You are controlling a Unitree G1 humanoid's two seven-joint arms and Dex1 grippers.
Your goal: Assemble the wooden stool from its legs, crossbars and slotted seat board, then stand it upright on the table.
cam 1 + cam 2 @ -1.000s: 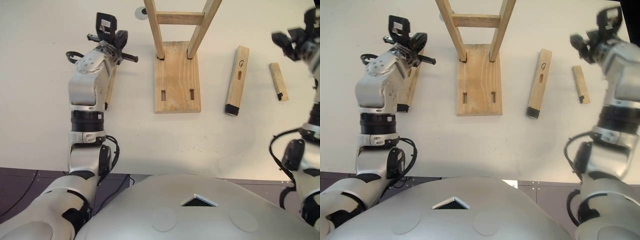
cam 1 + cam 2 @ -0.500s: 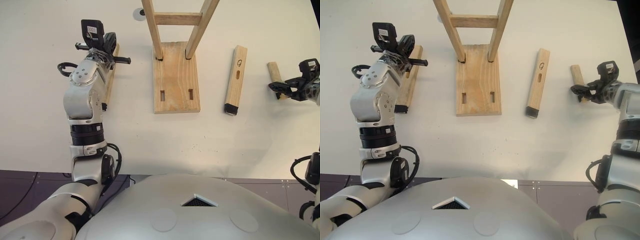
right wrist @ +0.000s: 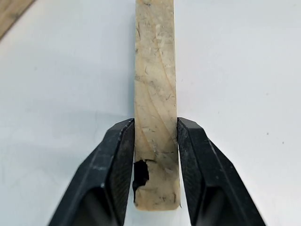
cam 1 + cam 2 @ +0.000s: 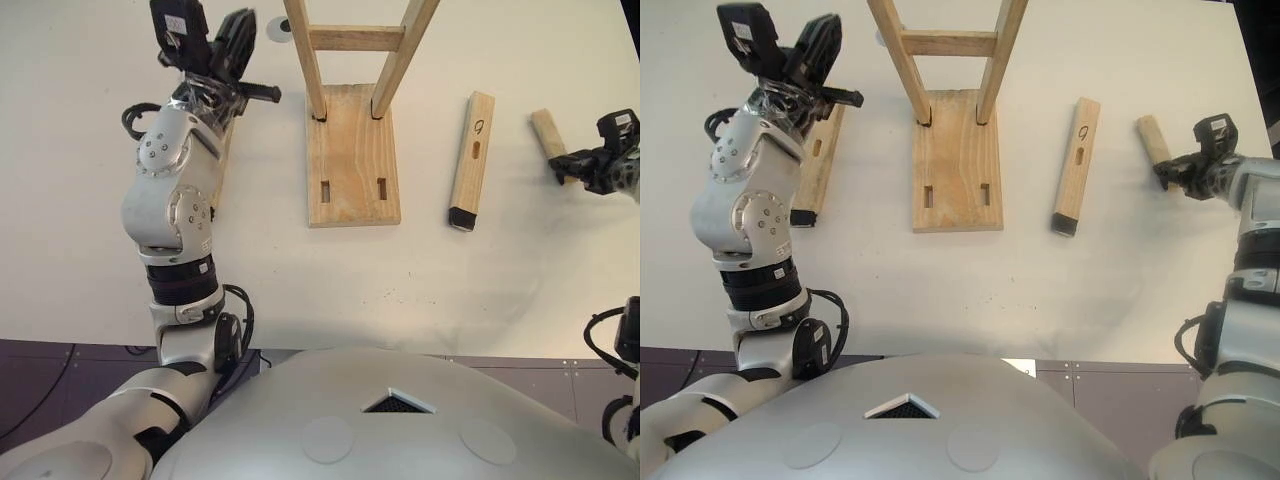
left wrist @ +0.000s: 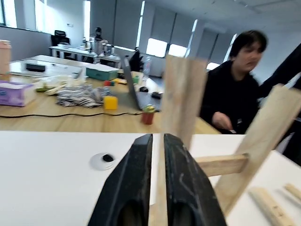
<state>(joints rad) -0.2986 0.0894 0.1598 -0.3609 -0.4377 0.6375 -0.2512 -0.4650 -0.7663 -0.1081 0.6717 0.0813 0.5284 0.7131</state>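
Up and away from the robot the left fingers have climbed in the last half second, ending well short of the far edge of the bench. The right fingers have closed on the short crossbar, which has slid a little farther from the robot.

From the left eye, the seat board lies flat mid-bench. Two upright legs stand in its far slots, joined by an upper crossbar; the two near slots show as bare holes. A loose leg lies to the right of the board and apart from it, dark end toward the robot. The short crossbar lies farther right again, near the bench's right edge.

From the right eye, a fourth leg lies left of the board, partly under the left arm.

From the left wrist, the left fingers stand together with only a thin slit between them and nothing in it. They are raised above the bench, with one upright leg just behind them.

From the right wrist, the right fingers are clamped on the short crossbar near its end, one on each long side, and the bar rests on the bench.
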